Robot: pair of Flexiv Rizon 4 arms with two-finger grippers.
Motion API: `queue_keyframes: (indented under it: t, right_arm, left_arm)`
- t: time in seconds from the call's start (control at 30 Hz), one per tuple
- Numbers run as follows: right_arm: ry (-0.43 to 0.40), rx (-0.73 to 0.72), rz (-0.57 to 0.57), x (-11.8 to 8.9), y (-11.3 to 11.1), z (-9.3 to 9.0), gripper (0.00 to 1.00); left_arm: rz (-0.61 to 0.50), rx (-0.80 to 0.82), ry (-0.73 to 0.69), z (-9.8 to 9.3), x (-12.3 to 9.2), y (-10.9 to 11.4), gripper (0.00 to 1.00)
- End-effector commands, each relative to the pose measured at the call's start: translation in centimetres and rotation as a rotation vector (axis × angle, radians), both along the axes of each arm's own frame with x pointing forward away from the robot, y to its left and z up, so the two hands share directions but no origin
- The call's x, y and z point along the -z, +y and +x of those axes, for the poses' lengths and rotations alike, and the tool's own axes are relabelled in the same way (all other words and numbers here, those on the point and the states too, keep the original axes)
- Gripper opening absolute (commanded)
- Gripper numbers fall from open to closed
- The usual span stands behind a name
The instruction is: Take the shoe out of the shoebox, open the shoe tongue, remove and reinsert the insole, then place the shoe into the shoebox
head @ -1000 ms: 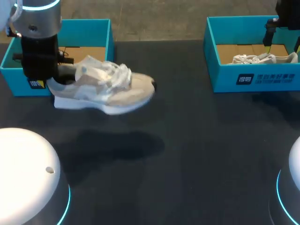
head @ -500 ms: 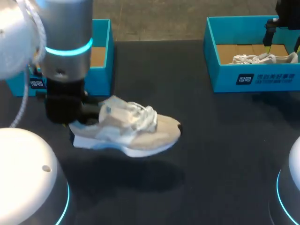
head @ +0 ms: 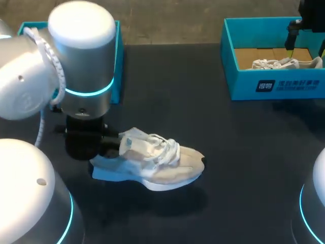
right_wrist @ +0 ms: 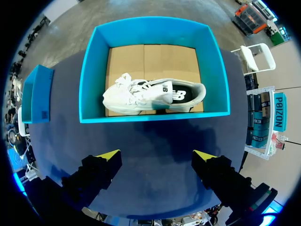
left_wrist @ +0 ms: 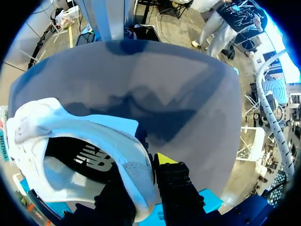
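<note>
A beige and white shoe lies level just over the dark table, toe to the right; whether its sole touches I cannot tell. My left gripper sits at its heel, mostly hidden under the arm's wrist. In the left wrist view the left gripper is shut on the heel wall of the shoe, one yellow tip outside and the other finger inside. The black insole shows within. My right gripper hangs open above the right shoebox, nothing between its fingers.
The left blue shoebox stands at the back left, partly hidden by my left arm. The right shoebox at the back right holds a second white shoe, also seen as a white shoe under the right gripper.
My left arm has carried the shoe from beside the left shoebox toward the front and right, and lower to the table. The right arm has not moved.
</note>
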State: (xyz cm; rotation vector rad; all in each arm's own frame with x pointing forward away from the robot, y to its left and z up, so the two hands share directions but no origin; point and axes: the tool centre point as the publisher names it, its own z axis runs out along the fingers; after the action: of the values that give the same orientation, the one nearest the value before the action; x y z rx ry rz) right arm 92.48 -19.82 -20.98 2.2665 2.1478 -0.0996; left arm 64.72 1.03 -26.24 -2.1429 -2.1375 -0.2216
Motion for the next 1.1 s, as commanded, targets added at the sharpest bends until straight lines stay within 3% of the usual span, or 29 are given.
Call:
queue_keyframes:
  t: [0.03, 0.57, 1.1]
  right_arm:
    - [-0.002, 0.001, 0.000, 0.0, 0.0, -0.1, 1.00]
    - [-0.002, 0.001, 0.000, 0.0, 0.0, -0.1, 1.00]
    - [-0.002, 0.001, 0.000, 0.0, 0.0, -0.1, 1.00]
  left_arm:
    - [0.027, -0.020, 0.006, 0.8, 1.7, -1.8, 0.00]
    - [0.015, -0.090, 0.022, 1.9, 6.7, -4.8, 0.00]
    - [0.052, -0.053, -0.017, 0.9, 10.2, -7.6, 0.00]
